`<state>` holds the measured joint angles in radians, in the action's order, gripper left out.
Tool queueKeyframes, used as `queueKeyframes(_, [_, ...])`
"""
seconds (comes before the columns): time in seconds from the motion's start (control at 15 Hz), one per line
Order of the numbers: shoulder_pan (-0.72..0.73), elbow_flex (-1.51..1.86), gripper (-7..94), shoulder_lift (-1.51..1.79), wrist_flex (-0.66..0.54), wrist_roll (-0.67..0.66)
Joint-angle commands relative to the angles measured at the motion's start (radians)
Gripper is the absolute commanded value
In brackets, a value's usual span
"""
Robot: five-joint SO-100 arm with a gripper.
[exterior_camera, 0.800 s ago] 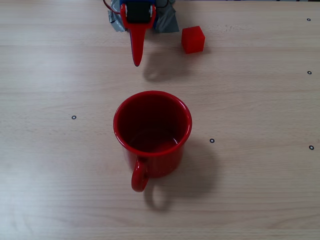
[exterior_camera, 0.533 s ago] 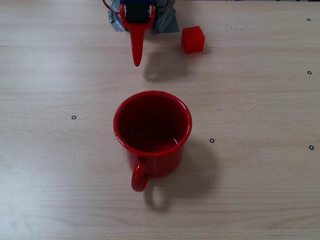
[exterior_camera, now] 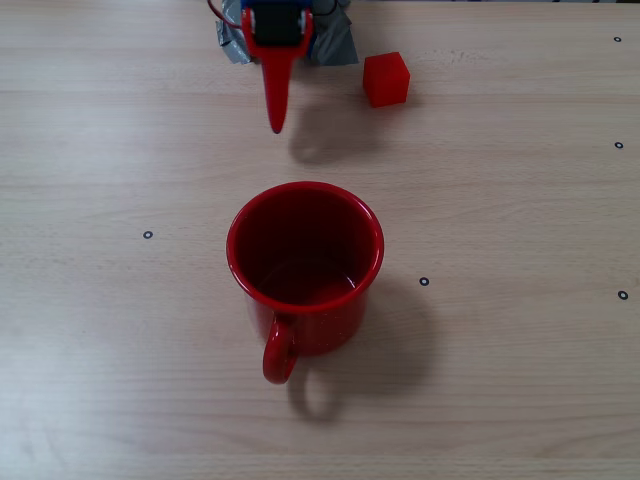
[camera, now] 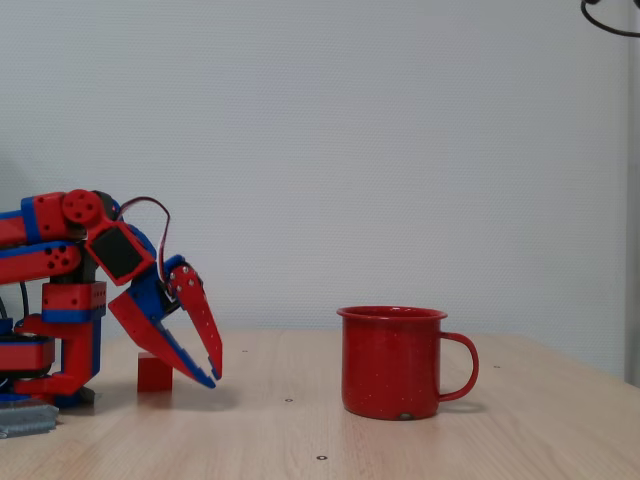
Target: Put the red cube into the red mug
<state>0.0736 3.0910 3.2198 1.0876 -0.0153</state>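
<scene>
Nearest the overhead camera, low in the middle of the frame, I have the red mug (exterior_camera: 305, 265) upright and empty, handle toward the bottom edge. In the side fixed view the same red mug (camera: 392, 361) stands right of centre, handle to the right.

Further back, at the top centre of the overhead frame, my gripper (exterior_camera: 275, 100) hangs above the table (exterior_camera: 500, 200), its tip pointing toward the mug. From the side, the gripper (camera: 212, 372) has its two fingers slightly parted, a narrow wedge of gap, with nothing between them.

The red cube (exterior_camera: 386, 79) sits on the wood at the upper right of centre, well apart from the mug and off to the right of the gripper. In the side view the red cube (camera: 154, 372) shows at lower left, behind the fingers.

My worry: the gap looks narrow for the cube. If I swing across without opening wider, a finger could nudge the cube away or tip it. Carrying it low afterwards could clip the mug's rim.
</scene>
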Motion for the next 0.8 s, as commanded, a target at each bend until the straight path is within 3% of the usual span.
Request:
queueKeyframes(0.0, [0.018, -0.087, 0, -0.075, -0.025, -0.005])
queueKeyframes(0.27, [0.100, -0.399, 0, -0.391, -0.028, -0.031])
queueKeyframes(0.73, [0.503, -0.787, 2, -0.650, 0.230, 0.299])
